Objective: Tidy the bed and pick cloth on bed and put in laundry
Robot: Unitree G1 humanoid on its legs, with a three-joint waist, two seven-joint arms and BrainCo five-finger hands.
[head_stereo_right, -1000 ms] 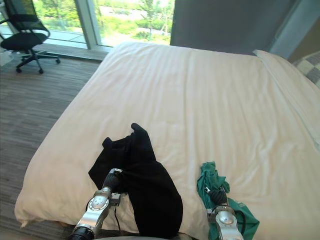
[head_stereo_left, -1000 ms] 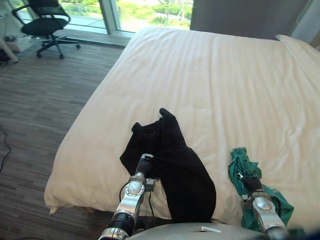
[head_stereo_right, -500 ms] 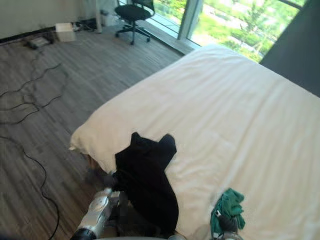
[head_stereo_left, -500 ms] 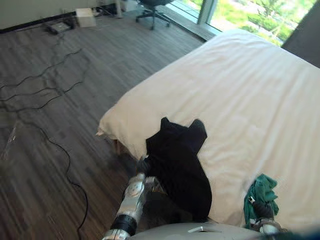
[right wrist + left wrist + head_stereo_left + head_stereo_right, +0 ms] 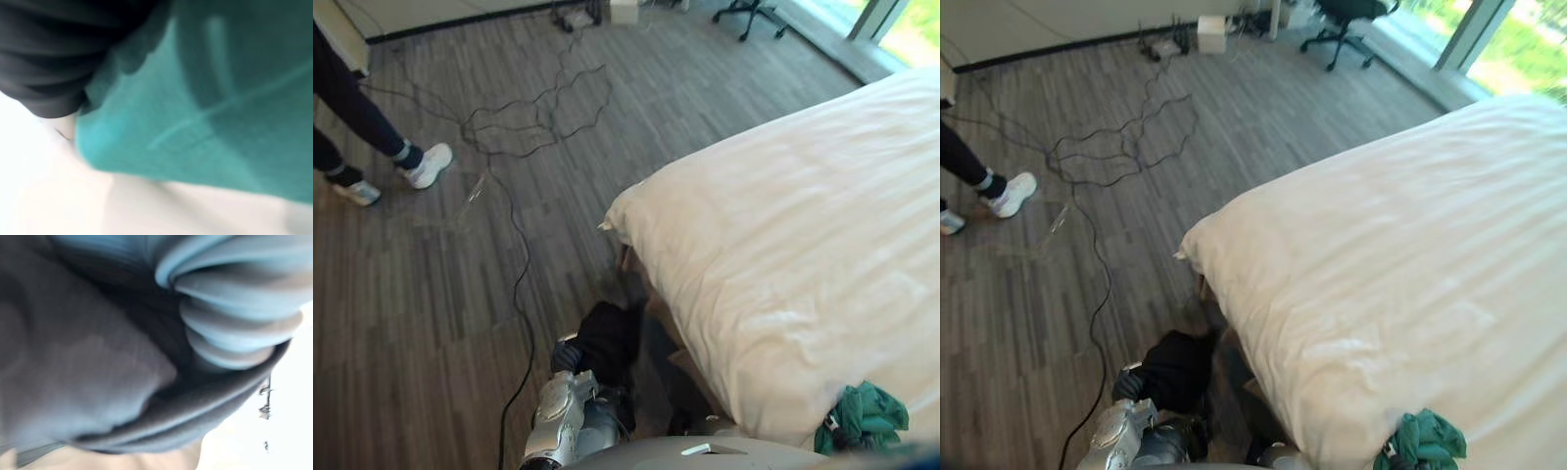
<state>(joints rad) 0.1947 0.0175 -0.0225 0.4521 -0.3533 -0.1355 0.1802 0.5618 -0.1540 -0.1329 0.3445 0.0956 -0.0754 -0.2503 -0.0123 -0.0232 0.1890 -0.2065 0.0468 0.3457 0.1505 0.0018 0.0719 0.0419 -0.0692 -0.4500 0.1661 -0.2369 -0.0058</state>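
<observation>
Black cloth (image 5: 607, 338) bunched against the left hand (image 5: 230, 318), off the bed (image 5: 1381, 294) and low over the wooden floor (image 5: 431, 274), close beside the bed's left side and nearer than its corner. Pressed close to that hand's dark ribbed cover in the left wrist view; cannot tell whether open or closed round the fabric. Green cloth (image 5: 867, 416) crumpled on the white bedding (image 5: 803, 196) at the near edge of the bed, to the right, well apart from the black one. Right hand (image 5: 44, 54) up against the green cloth, dark cover touching its folds in the right wrist view; cannot tell whether open or gripping. White bedding smooth and faintly striped, spread over the right side of the scene, one corner jutting left above the floor. Tangle of black cables (image 5: 533, 103) across the floor on the far left. Person's legs (image 5: 342, 98) in dark trousers, with white shoes (image 5: 429, 164), at the far left edge. Office chair (image 5: 1344, 20) and small white box (image 5: 1211, 32) by the far wall, beside a bright window (image 5: 1528, 39)
</observation>
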